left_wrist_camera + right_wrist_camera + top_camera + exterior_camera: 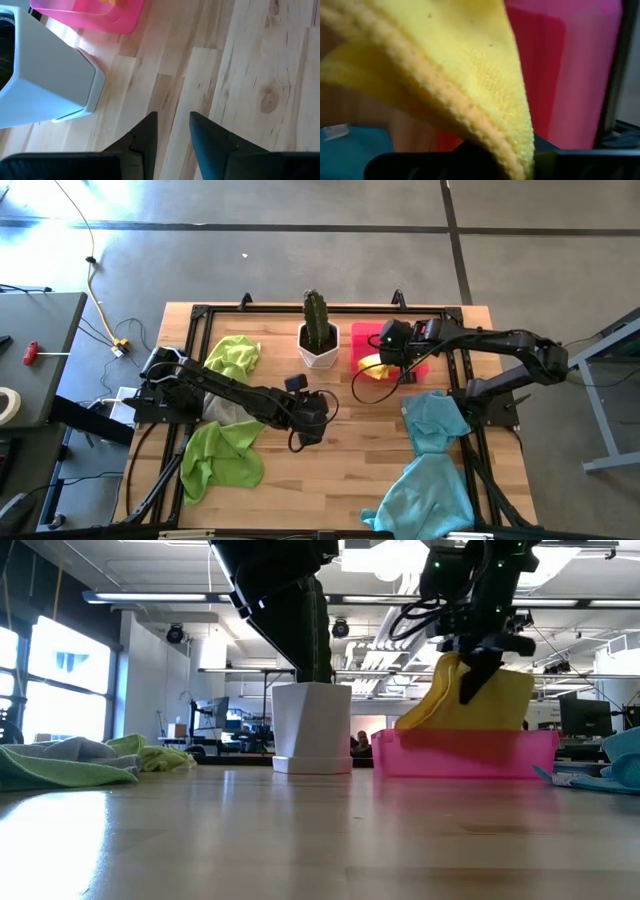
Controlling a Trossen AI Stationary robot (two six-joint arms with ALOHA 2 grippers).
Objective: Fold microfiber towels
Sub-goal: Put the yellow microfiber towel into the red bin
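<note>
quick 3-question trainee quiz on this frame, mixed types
1. True or false: the right end effector grips the yellow towel over the pink tray.
2. The left end effector holds: A) green towel B) nothing C) pot
3. What plant is in the white pot?

Key: 1 true. 2 B; it hangs over bare table. 3 cactus.

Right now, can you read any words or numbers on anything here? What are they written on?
No words or numbers can be read anywhere.
White plant pot: plain, no writing.
Pink tray: plain, no label.
Yellow towel, held by the right gripper: no tag showing.
Green towels: no tags showing.
Blue towels: a small white tag, nothing readable on it.
Screens in the room behind: too small and blurred to read.
</note>
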